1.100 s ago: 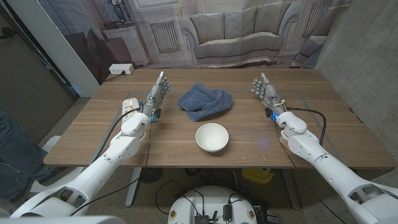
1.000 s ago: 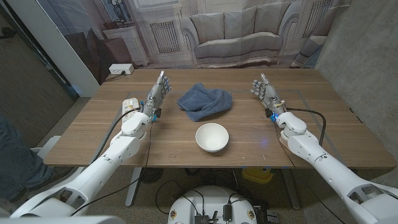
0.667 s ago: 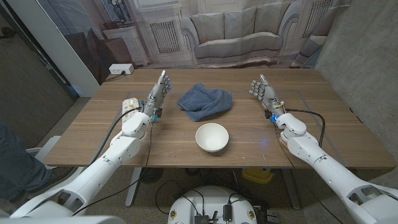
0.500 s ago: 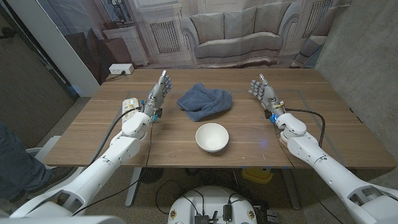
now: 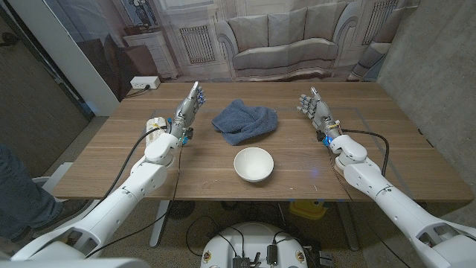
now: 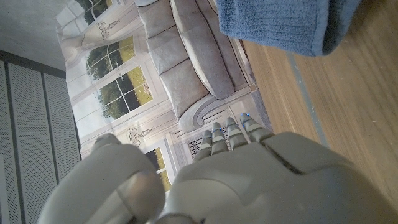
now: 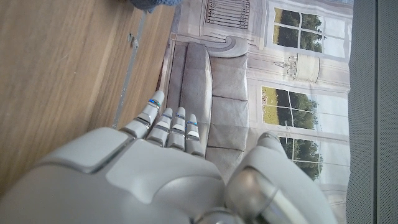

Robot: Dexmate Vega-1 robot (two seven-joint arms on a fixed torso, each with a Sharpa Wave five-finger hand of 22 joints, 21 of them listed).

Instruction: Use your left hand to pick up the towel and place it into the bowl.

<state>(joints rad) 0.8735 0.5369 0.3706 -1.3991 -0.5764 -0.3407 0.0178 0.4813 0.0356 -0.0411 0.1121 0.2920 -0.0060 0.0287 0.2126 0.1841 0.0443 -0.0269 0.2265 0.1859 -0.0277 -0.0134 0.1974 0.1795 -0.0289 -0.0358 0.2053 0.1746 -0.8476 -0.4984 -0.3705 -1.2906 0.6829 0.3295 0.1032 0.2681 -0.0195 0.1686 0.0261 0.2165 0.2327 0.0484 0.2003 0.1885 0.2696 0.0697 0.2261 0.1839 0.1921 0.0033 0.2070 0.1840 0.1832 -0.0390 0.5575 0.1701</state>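
A crumpled blue towel (image 5: 245, 122) lies on the wooden table (image 5: 134, 160) at the far middle; its edge shows as blue cloth (image 6: 280, 25) in the left wrist view. A white bowl (image 5: 253, 164) stands empty just nearer than the towel. My left hand (image 5: 187, 113) is raised on the towel's left, a short gap from it, fingers straight and apart, holding nothing. My right hand (image 5: 315, 110) stands on the towel's right, farther off, fingers up and empty. Each hand's back (image 6: 249, 180) (image 7: 124, 180) fills the lower part of its own wrist view.
A painted backdrop of a sofa (image 5: 282, 41) rises behind the table's far edge. A person's leg (image 5: 18, 197) shows at the left edge, beside the table. A small scrap of the towel (image 7: 152, 4) shows in the right wrist view.
My left hand has lifted slightly and edged toward the towel. The right hand shifted a little. The person's leg at the left edge moved. Towel and bowl are still.
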